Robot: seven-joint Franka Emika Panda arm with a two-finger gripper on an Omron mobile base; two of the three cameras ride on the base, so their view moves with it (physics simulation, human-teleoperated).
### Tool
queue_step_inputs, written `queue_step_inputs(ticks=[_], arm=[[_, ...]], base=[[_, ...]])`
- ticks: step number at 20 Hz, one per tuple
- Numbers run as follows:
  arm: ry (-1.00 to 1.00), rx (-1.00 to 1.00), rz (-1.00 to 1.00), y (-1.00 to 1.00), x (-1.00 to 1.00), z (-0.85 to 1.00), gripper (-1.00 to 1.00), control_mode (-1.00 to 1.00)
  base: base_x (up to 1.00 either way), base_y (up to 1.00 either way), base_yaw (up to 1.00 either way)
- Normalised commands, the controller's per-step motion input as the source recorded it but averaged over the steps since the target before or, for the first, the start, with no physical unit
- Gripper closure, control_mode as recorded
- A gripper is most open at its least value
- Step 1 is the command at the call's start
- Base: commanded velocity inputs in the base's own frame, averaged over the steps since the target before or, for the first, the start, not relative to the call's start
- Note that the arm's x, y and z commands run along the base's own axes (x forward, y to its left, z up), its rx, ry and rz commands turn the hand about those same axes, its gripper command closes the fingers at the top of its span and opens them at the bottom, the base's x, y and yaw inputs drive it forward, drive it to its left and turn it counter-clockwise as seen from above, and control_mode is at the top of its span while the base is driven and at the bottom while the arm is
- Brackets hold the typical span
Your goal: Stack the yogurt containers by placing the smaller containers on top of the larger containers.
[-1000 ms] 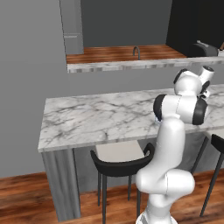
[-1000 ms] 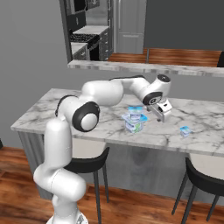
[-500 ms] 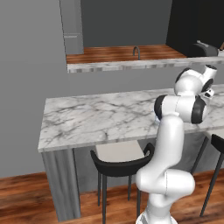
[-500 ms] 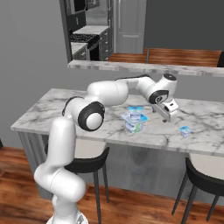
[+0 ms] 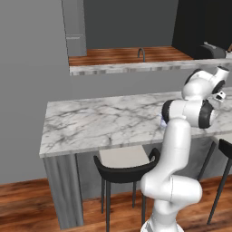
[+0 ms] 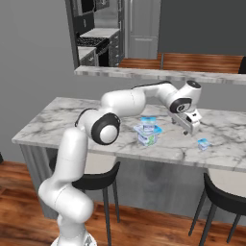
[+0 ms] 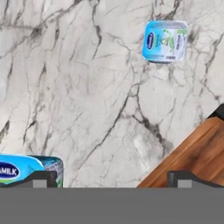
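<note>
Right now the fingers of the gripper stand apart with nothing between them, hanging well above the marble worktop. In the hand view, a small yogurt container with a blue and white label lies well ahead of the tips, alone on the marble. Another container with a blue lid shows at the lower left corner, just beside the left tip. From the right base view, the small tub sits close to the front edge of the worktop, right of the gripper, and a stack of yogurt tubs stands left of it. Two black stools wait under the worktop.
</note>
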Motion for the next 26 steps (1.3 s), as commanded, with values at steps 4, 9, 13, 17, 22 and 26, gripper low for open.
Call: queue_step_inputs(ticks=[4, 9, 13, 17, 22, 26], arm=[[0.00, 0.02, 0.00, -0.09, -0.23, -0.01, -1.00, -1.00], [0.00, 0.02, 0.00, -0.03, -0.26, -0.05, -1.00, -1.00], [0.00, 0.02, 0.00, -0.08, -0.26, -0.09, -1.00, -1.00], [0.00, 0.02, 0.00, -0.07, -0.15, -0.11, -1.00, -1.00], [0.00, 0.01, 0.00, -0.10, -0.01, -0.04, -1.00, -1.00], [0.03, 0.00, 0.00, -0.09, 0.00, 0.00, -1.00, -1.00]], base=[[0.00, 0.00, 0.00], [0.00, 0.00, 0.00], [0.00, 0.00, 0.00], [0.00, 0.00, 0.00], [0.00, 0.00, 0.00], [0.00, 0.00, 0.00]])
